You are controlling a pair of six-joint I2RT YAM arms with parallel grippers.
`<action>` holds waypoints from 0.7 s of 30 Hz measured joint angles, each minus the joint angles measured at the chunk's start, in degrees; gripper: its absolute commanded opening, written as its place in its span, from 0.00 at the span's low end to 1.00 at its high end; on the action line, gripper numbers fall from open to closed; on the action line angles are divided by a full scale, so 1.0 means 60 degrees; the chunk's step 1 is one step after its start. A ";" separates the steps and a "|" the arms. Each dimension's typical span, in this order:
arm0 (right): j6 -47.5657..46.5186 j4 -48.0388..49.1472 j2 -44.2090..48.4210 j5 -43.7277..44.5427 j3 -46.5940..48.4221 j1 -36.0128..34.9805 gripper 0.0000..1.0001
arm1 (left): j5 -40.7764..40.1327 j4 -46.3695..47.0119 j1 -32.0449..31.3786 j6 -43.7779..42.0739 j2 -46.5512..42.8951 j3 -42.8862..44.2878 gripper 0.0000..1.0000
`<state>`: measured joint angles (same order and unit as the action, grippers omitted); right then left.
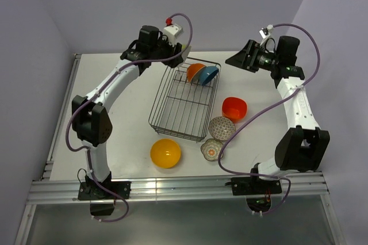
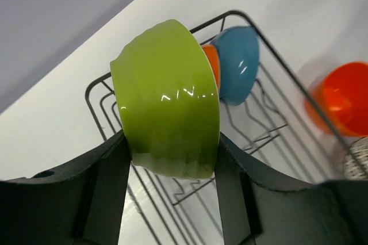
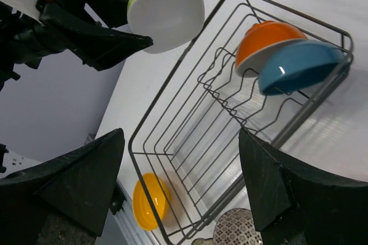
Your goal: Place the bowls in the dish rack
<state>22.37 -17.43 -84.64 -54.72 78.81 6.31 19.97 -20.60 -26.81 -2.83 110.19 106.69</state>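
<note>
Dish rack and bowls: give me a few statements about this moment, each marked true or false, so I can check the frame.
1. The dish rack holds the orange bowl and the blue bowl. True.
2. The left gripper is empty. False: it grips the green bowl.
3. The yellow bowl lies inside the rack. False: it sits on the table, outside the rack's near end.
4. The right gripper is open and holds nothing. True.

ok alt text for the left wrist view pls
A green bowl gripped by the left pincer fills the foreground, the wire dish rack behind it. An orange bowl and a blue bowl stand on edge inside; a red-orange bowl sits outside.
</note>
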 measured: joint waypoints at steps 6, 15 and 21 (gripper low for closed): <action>-0.0455 -0.0488 0.0193 -0.0131 -0.0087 0.0361 0.88 | -0.0076 -0.0189 0.0000 -0.1537 0.0809 0.0412 0.00; -0.0714 -0.0732 0.0193 -0.0226 -0.0138 0.0393 0.88 | -0.0168 -0.0255 0.0000 -0.2561 0.1614 0.0754 0.00; -0.0750 -0.0769 0.0193 -0.0222 -0.0255 0.0393 0.88 | -0.0208 -0.0306 0.0000 -0.2688 0.1861 0.0758 0.00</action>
<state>17.87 -22.04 -83.48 -56.05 77.28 8.67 18.72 -22.44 -26.81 -18.96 121.36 111.24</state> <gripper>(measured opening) 0.874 0.586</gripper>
